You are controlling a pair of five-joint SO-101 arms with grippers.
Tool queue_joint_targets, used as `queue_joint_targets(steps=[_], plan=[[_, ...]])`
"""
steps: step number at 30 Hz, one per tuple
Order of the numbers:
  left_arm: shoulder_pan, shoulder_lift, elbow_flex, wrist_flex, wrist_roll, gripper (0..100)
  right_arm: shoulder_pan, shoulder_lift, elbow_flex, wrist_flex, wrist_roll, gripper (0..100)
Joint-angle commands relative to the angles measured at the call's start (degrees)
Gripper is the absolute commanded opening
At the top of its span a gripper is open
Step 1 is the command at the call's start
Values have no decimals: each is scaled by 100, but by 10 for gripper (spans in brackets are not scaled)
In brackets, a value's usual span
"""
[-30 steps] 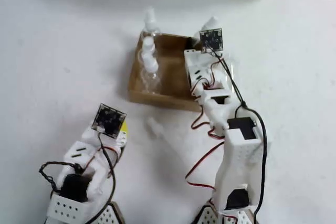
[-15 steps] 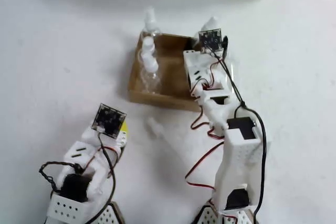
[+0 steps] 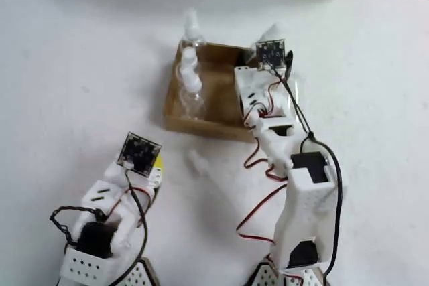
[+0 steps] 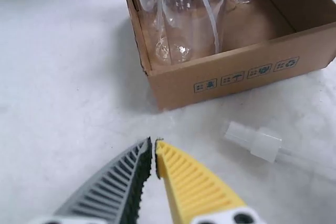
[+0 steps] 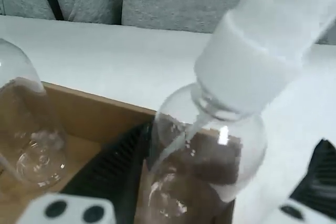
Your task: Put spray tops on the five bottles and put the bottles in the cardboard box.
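Three bottles with spray tops on stand in a row along one side of the cardboard box, close against its wall. In the left wrist view they rise clear and upright behind the box's near corner.

A fourth bottle sits at the box's opposite side, by the far corner, between the jaws of the right gripper. Its spray top is seated on the neck and the bottle leans rather than standing straight. One black jaw lies against the bottle's side. The other stands off from it, with bare table showing between them, so the right gripper seems to be spread wider than the bottle rather than clamping it.

One loose spray top lies on its side on the white table, just in front of the box and apart from it.

The left gripper is low over the table near that loose spray top, well short of the box. Its grey and yellow jaws are pressed together with nothing between them.
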Motion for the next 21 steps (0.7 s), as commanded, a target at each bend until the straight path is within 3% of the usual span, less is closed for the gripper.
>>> queue_joint_targets(steps=[1,21], plan=[[-48,-66,-18,26,-53,24,4,-514,18,-48,-123,386],[-48,-66,-18,26,-53,24,-4,-558,97,-22,-70,383]])
